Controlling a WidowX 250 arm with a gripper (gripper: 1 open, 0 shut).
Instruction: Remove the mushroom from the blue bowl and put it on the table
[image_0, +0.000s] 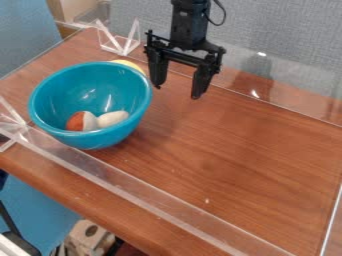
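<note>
The blue bowl (88, 103) rests at the left of the wood-grain table (227, 140). Inside it, near the bottom, lies the mushroom (98, 119), its reddish-brown cap to the left and cream stem to the right. My black gripper (179, 83) hangs above the table to the upper right of the bowl, pointing down. Its two fingers stand apart, open, with nothing between them. It is clear of the bowl's rim.
Low clear acrylic walls (134, 190) run around the tabletop. A small yellow object (126, 65) peeks out behind the bowl's far rim. Bare wood stretches to the right of the bowl.
</note>
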